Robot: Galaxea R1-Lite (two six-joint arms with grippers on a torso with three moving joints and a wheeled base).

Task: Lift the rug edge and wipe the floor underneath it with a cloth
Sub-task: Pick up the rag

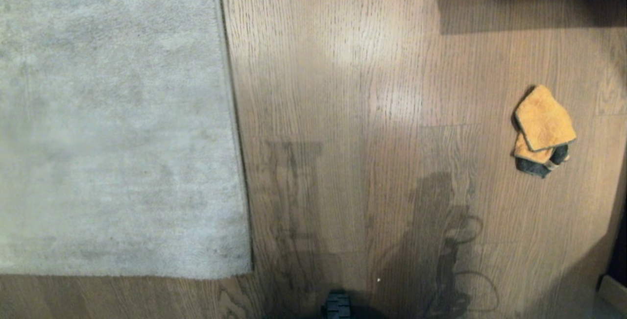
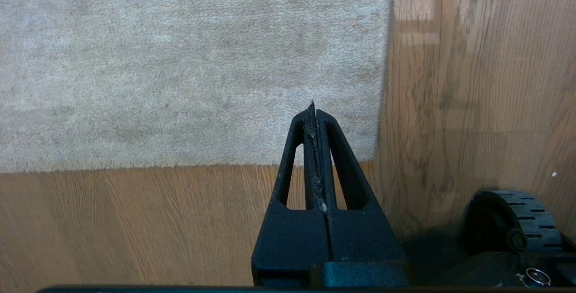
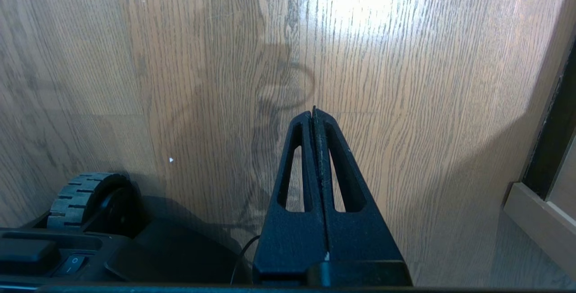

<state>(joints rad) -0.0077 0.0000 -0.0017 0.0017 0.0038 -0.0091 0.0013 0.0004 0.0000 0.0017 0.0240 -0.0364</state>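
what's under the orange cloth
The cloth lies folded on the wood floor, a darker grey bit poking out beneath its near end. Whatever else it covers is hidden.

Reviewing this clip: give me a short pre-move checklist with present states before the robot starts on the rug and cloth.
1. Rug edge lying flat on the floor, not yet lifted: ok.
2. Cloth in sight on bare floor, apart from the rug: ok.
3. Left gripper shut and empty, above the rug corner: ok.
4. Right gripper shut and empty, over bare floor; it must open to take the cloth: not ok.
5. Floor between rug edge and cloth free of obstacles: ok.
6. Dirt under the rug: cannot tell.
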